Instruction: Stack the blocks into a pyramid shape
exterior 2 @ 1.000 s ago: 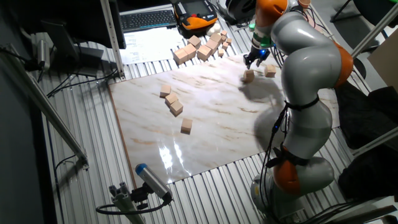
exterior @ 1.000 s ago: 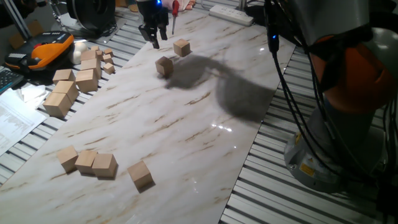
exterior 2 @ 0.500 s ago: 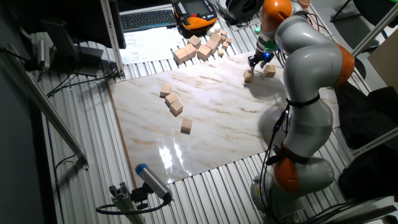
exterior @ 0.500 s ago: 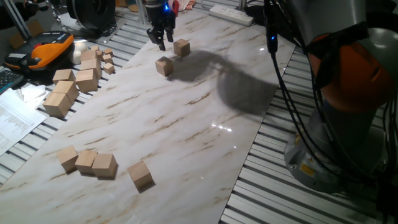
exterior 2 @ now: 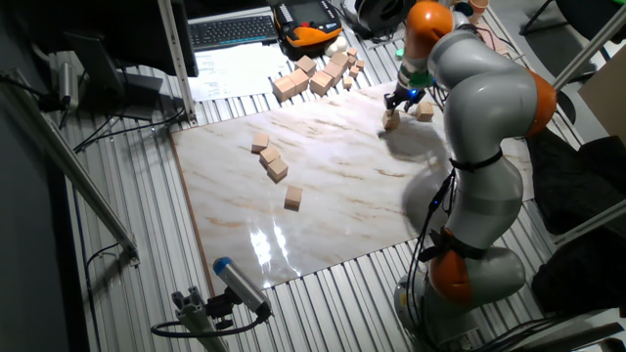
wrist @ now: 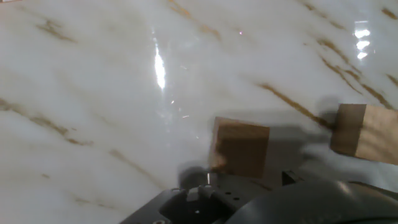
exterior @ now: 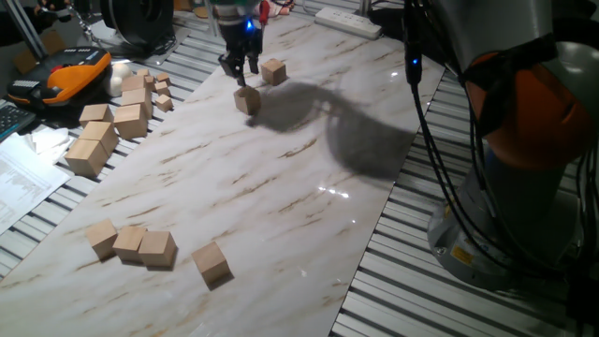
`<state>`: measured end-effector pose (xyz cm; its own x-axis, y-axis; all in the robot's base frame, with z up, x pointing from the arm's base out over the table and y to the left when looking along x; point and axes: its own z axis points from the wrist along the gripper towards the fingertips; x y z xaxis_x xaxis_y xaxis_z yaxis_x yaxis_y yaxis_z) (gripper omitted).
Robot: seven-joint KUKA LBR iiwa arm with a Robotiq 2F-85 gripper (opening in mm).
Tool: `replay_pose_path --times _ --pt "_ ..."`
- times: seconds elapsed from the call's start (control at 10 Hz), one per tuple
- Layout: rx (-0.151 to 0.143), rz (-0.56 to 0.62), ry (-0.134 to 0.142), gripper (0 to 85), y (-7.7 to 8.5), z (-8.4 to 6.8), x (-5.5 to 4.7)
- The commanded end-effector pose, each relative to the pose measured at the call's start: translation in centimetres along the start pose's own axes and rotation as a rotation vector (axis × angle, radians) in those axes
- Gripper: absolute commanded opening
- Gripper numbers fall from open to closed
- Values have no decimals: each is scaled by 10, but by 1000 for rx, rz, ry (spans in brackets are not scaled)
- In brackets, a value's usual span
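Note:
Two tan blocks lie at the far end of the marble board: one block point(exterior: 247, 99) point(exterior 2: 392, 119) directly under my gripper point(exterior: 239, 68) point(exterior 2: 396, 101), another block point(exterior: 273, 71) point(exterior 2: 424, 111) just beyond it. The gripper hangs just above the nearer block, fingers apart and holding nothing. In the hand view that block point(wrist: 241, 147) sits at centre bottom, with the other block point(wrist: 367, 134) at the right edge. Several more blocks lie at the near end: three in a touching row point(exterior: 129, 242) point(exterior 2: 269, 156) and one apart point(exterior: 212, 262) point(exterior 2: 292, 198).
A heap of bigger pale wooden blocks point(exterior: 103, 131) point(exterior 2: 313, 76) and tiny cubes point(exterior: 161, 92) lies off the board's left edge. An orange device point(exterior: 70, 75) and papers sit beyond it. The robot's base point(exterior: 524, 168) stands at the right.
The gripper has come toward the nearer of the two far blocks and dropped lower, ending right above it. No block has moved.

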<state>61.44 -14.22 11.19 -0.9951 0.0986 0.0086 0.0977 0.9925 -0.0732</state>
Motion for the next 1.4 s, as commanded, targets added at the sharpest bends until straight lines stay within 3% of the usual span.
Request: replay_pose_path --times 0.0,0.3,0.5,0.7,0.8,0.9,1.0,1.2,1.3 --pt "-6 3 -1 680 -1 3 0" --pt "-15 1 -9 680 2 9 3" --pt "-43 -10 15 680 4 -3 3" --pt "-25 -33 16 680 5 -11 2" --pt "-34 -35 20 680 5 -11 2" --pt "-62 -17 55 680 5 -11 2" --pt "-59 -14 87 680 5 -11 2" --pt "-14 13 131 680 5 -11 2" --pt "-6 19 120 680 5 -11 2"
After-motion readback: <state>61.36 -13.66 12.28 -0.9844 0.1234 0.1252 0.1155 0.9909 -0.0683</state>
